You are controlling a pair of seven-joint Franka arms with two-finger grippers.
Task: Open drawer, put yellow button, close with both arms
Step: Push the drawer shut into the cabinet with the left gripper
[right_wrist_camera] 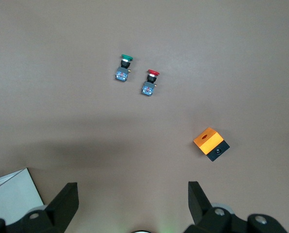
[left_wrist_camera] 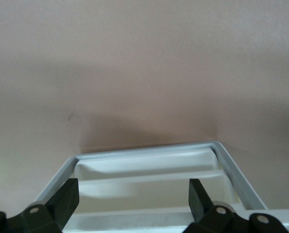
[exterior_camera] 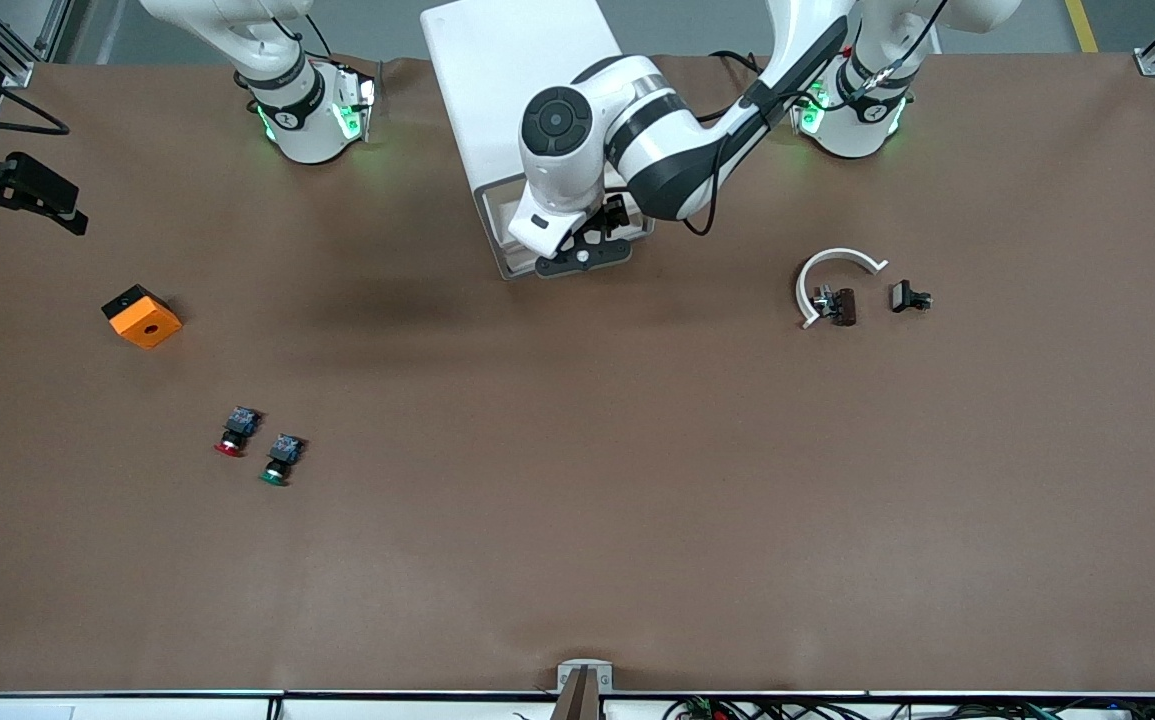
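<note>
The white cabinet point(exterior_camera: 517, 80) stands between the two arm bases. Its top drawer point(exterior_camera: 494, 232) is pulled out toward the front camera. In the left wrist view its white tray rim point(left_wrist_camera: 234, 167) shows, and the inside that I can see holds nothing. My left gripper point(exterior_camera: 585, 252) hangs over the open drawer, fingers wide apart and empty, as the left wrist view point(left_wrist_camera: 133, 188) also shows. My right gripper point(right_wrist_camera: 133, 190) is open and empty, high over the table near its base, and its fingers show at the left edge of the front view. The yellow button is not in view.
A red-capped button point(exterior_camera: 234, 432) and a green-capped button point(exterior_camera: 280, 460) lie toward the right arm's end, with an orange box point(exterior_camera: 141, 316) beside them. A white curved piece point(exterior_camera: 832, 272) and small black parts point(exterior_camera: 908, 297) lie toward the left arm's end.
</note>
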